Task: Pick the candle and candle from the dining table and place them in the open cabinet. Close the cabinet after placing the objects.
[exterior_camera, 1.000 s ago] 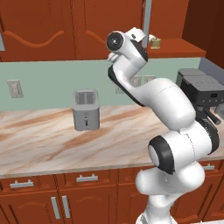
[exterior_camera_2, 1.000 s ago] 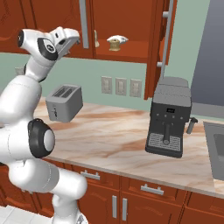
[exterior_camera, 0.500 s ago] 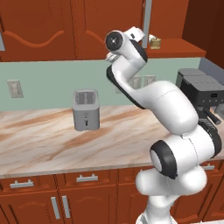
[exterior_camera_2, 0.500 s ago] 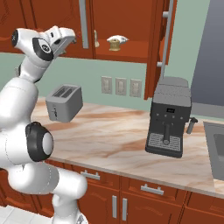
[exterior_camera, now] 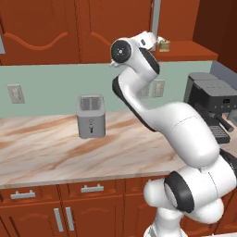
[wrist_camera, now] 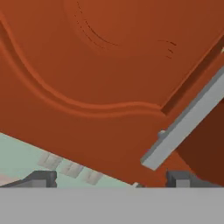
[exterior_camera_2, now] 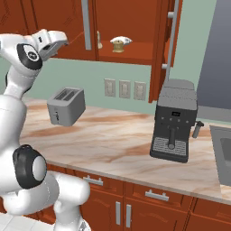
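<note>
White arm raised high, pincer (wrist_camera: 109, 178) spread wide, empty

a reddish-brown cabinet (exterior_camera_2: 131, 27) with a silver bar handle (wrist_camera: 188, 120) faces the gripper. below, beige-and-brown veined marble counter (exterior_camera_2: 113, 140), grey toaster (exterior_camera_2: 66, 105), black-and-grey coffee machine (exterior_camera_2: 175, 121).

A glossy white arm (exterior_camera: 185, 134) of rounded, bulbous segments rises from a white base, with black rings at its joints and a round dark cap on the wrist joint (exterior_camera_2: 28, 54).

Candles (exterior_camera_2: 118, 43) on cabinet (exterior_camera_2: 131, 53) shelf too small to tell apart; sink (exterior_camera_2: 224, 155) cut off.
</note>
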You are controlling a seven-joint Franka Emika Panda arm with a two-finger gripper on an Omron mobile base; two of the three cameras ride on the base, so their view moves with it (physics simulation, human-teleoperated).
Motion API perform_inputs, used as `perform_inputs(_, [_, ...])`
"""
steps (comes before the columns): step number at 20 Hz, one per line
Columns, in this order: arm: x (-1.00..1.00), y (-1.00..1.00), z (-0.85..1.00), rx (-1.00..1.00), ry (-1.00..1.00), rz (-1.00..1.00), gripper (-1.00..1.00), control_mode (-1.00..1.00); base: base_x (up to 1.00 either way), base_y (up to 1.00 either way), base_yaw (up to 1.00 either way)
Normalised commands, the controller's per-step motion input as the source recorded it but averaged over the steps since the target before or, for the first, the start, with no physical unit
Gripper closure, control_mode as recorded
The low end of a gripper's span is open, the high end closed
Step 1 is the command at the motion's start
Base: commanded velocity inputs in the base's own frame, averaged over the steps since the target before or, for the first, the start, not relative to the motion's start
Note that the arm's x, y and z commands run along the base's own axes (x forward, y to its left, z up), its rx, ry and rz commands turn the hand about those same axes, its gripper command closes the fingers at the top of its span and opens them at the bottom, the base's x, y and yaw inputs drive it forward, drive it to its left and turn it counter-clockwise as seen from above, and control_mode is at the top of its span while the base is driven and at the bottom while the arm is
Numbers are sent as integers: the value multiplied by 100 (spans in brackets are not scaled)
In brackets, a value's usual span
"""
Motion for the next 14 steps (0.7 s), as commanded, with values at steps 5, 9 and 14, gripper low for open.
perform_inputs(5, [-99, -1, 0, 27, -10, 0, -100, -100, 0, 0, 0])
perform_inputs(9, [-97, -11, 0, 30, -10, 0, -100, -100, 0, 0, 0])
perform_inputs(14, [-97, -11, -1, 33, -13, 0, -100, -100, 0, 0, 0])
